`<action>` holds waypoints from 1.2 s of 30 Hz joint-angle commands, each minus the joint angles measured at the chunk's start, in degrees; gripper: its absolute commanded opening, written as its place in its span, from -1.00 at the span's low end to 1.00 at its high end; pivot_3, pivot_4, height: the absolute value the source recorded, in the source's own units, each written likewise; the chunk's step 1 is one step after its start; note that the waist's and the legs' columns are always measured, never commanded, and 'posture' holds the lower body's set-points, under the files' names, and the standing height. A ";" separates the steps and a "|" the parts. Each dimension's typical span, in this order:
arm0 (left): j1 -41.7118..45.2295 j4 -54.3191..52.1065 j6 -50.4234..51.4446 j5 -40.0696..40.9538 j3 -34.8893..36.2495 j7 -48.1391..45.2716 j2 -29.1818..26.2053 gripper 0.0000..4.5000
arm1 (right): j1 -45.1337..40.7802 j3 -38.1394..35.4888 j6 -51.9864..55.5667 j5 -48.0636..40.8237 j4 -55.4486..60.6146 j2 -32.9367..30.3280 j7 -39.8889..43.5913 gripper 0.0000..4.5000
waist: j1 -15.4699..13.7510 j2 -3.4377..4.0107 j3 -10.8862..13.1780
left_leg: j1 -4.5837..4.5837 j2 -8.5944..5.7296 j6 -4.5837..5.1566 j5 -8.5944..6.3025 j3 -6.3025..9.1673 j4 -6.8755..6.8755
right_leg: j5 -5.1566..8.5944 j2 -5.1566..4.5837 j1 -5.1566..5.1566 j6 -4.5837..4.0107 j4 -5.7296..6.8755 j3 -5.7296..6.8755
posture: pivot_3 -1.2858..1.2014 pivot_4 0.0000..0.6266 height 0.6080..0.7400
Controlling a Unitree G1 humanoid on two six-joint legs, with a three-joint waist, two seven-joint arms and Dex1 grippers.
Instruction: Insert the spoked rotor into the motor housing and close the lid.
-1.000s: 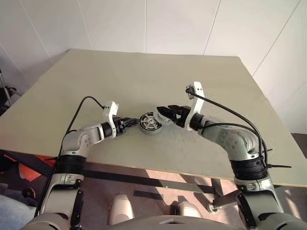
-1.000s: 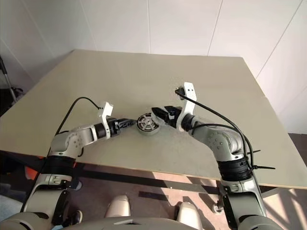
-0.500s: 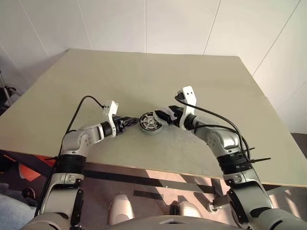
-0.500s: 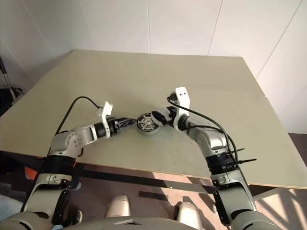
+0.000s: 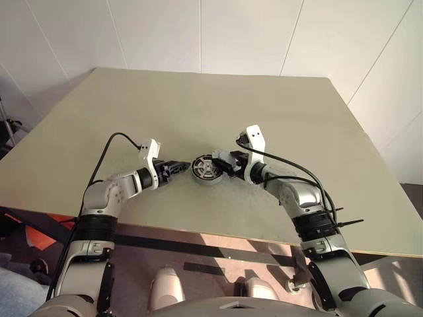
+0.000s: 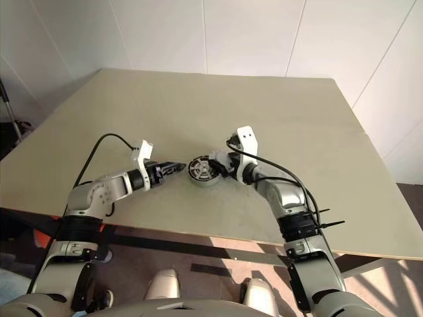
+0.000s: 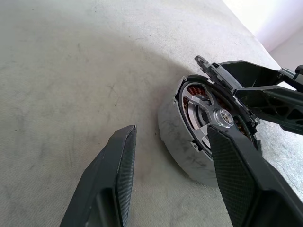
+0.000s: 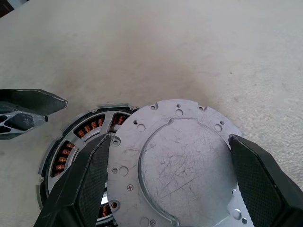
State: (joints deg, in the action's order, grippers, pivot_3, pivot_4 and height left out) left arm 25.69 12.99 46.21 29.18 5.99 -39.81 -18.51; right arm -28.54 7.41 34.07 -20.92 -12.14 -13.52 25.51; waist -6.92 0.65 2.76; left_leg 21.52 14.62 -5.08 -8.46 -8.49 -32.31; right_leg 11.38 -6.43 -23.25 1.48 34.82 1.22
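The grey motor housing (image 5: pixel 206 170) stands mid-table, copper windings (image 8: pixel 87 127) showing round its edge. Inside it sits the spoked rotor (image 7: pixel 208 111), black-rimmed with pale spokes and a shiny hub. The lid (image 8: pixel 184 165), a flat grey disc, lies off-centre over the housing's right side and covers part of it. My right gripper (image 8: pixel 170 138) is open, its fingers wide on either side of the lid. My left gripper (image 5: pixel 177 168) is open and empty, its tips just left of the housing wall (image 7: pixel 175 137).
The beige table (image 5: pixel 198 99) stretches far behind the housing and out to both sides. Its front edge (image 5: pixel 198 231) runs close below my arms. White walls stand behind the table.
My right arm has come down and its elbow has swung inward, bringing the gripper and lid lower onto the housing. The left gripper has stayed where it was.
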 commanded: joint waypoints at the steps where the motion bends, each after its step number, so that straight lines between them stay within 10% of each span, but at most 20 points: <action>1: 0.73 -1.87 -0.43 0.66 0.62 -0.24 -0.59 0.12 | -0.99 -1.46 -1.53 1.17 -0.16 0.05 0.69 0.99 | -0.01 0.00 0.00 | 0.00 0.00 0.00 0.00 0.00 0.00 | 0.00 0.00 0.01 0.00 0.00 0.00 | 0.03 -1.00 1.00; 36: 0.77 -1.54 -0.84 0.16 -0.22 -0.69 -0.64 0.12 | -1.77 -8.23 2.74 0.45 -4.35 1.74 1.99 0.99 | 0.02 0.01 0.01 | -0.05 0.02 0.01 -0.01 -0.01 0.00 | -0.01 0.01 0.02 -0.03 0.00 -0.01 | 0.03 -1.00 1.00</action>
State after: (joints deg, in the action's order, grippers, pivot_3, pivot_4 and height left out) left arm 25.70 13.01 46.18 29.08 5.77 -39.88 -18.61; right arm -30.27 0.08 37.28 -20.32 -17.44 -11.97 27.27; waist -6.90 0.66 2.76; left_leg 21.46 14.64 -5.07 -8.46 -8.50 -32.31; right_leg 11.36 -6.42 -23.23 1.45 34.82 1.21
